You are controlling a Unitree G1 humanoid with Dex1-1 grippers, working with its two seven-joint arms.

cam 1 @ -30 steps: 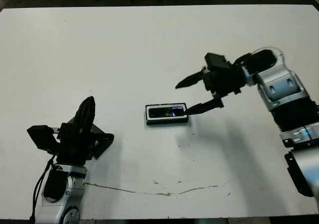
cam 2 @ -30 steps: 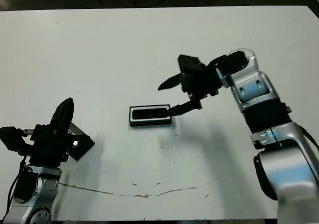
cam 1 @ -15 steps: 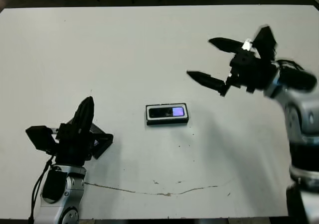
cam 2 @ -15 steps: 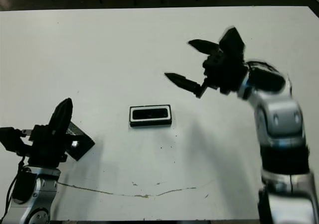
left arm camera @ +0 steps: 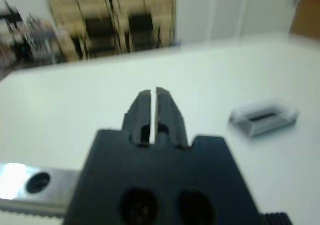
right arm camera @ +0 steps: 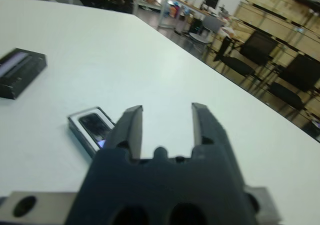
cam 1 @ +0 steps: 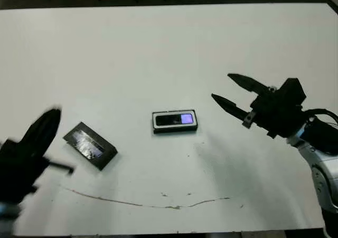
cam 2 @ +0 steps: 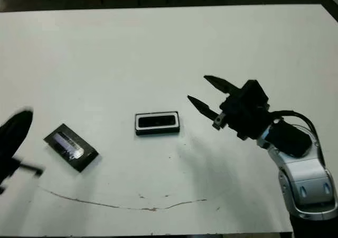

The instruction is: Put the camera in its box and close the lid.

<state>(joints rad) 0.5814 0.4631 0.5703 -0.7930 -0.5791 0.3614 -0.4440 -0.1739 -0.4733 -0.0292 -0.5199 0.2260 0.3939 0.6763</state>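
The camera, a slim black bar with a bluish screen, lies inside the box at the table's middle. In the right wrist view the box holds the camera. The lid, black with a silvery patch, lies flat to the left of the box, apart from it. My right gripper hovers open to the right of the box, holding nothing. My left gripper is shut and empty; it shows blurred at the far left, left of the lid.
A thin brown crack line runs along the table's front part. Chairs and wooden shelves stand beyond the far table edge. The back half of the white table shows bare surface.
My right gripper has drawn back from the box, up and to the right, staying open. My left arm has swung away to the left, uncovering the lid. The camera rests in the box.
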